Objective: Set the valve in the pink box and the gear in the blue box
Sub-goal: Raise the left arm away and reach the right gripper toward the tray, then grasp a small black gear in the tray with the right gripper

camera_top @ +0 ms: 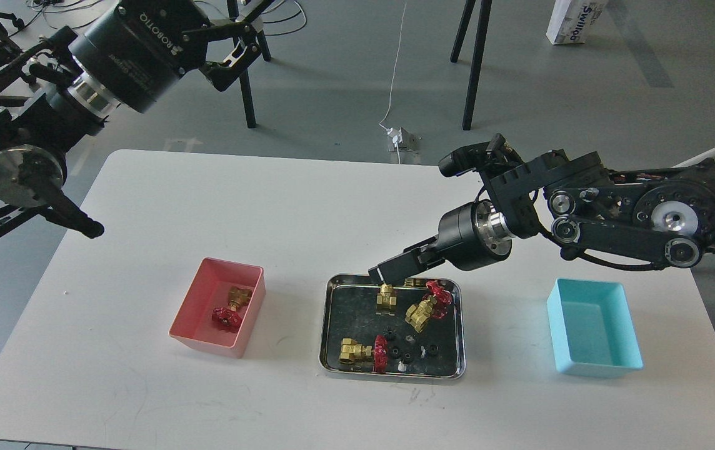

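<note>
One valve (230, 309) lies in the pink box (189, 315) at the left. Three more valves lie in the steel tray (455, 331): one upright at the back (385, 298), one tilted (426, 306), one on its side (364, 352). Several black gears (396, 354) lie in the tray's front half. My right gripper (398, 276) is open low over the tray's back edge, its fingers (385, 270) hiding the upright valve's red handwheel. The blue box (595, 337) at the right holds nothing. My left gripper (242, 34) is open and empty, high at the back left.
The right arm (614, 212) stretches across the table's right half, above and behind the blue box. The left arm (51, 119) hangs over the table's back left corner. Black stand legs (242, 69) and cables are on the floor behind the table.
</note>
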You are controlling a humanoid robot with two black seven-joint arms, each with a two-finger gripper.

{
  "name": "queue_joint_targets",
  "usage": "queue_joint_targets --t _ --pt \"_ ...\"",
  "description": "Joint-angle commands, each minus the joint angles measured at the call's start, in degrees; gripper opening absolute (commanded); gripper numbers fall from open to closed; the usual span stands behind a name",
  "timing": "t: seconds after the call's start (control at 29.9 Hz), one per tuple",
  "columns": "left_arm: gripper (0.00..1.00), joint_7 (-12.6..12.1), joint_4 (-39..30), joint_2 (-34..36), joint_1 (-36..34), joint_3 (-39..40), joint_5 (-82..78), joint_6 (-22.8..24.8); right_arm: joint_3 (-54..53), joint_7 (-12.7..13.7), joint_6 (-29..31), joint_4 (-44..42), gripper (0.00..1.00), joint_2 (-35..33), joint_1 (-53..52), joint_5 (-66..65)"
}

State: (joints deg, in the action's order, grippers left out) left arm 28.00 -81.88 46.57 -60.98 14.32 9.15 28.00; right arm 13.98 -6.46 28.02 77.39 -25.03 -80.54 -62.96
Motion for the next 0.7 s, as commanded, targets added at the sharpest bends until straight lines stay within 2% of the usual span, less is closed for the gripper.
queue_joint_targets --t 0.0,0.17,0.23,0.53,0.67 --pt "0.82 0.0 0.0 -2.4 3.8 4.5 -0.1 0.0 5.9 0.0 0.0 1.3 0.99 0.4 -3.0 -5.3" --pt "0.82 0.0 0.1 -4.2 7.2 7.0 -0.2 0.0 10.6 0.0 0.0 1.9 0.96 3.2 -2.8 -13.0" --pt "0.82 0.0 0.2 -4.6 7.7 7.0 -0.2 0.0 12.0 0.0 0.0 1.9 0.86 4.9 -2.7 -13.2" --pt "0.82 0.0 0.5 -6.0 8.6 7.1 -0.3 0.0 14.7 0.1 0.0 -1.7 0.59 9.0 1.1 -17.0" --pt "0.82 0.0 0.7 -6.6 8.7 7.1 -0.3 0.0 14.8 0.1 0.0 -5.1 0.58 10.6 2.3 -19.0"
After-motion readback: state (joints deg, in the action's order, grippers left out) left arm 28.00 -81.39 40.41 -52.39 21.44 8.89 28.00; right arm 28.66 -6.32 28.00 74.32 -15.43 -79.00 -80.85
